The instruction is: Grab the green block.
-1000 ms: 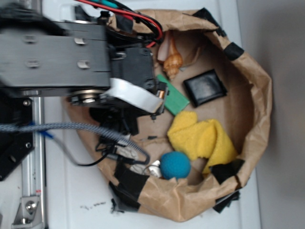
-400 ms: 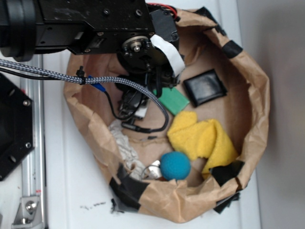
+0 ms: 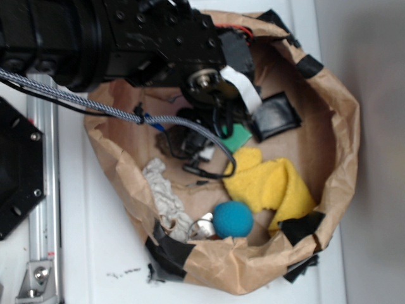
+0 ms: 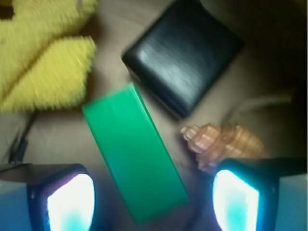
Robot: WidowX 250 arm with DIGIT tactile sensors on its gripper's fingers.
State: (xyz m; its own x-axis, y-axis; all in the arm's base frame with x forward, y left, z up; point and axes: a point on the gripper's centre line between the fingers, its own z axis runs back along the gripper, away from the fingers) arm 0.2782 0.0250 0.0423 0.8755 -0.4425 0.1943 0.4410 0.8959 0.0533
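While the end effector [image 4: 153, 195] hangs spread wide over the green block [image 4: 134, 150], which lies flat between wallet [image 4: 184, 54] and yellow cloth [image 4: 43, 67], this looks like pre-grasp; next, descend and close.

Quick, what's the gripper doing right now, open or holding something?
Gripper: open, holding nothing, its fingers on either side of the green block.

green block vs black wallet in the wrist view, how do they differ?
The green block is bright green and matte; the black wallet is black with a faint sheen. The green block is a long narrow slab; the black wallet is closer to square with rounded corners. The green block lies between the open pincer fingers; the black wallet lies beyond them. Both lie flat.
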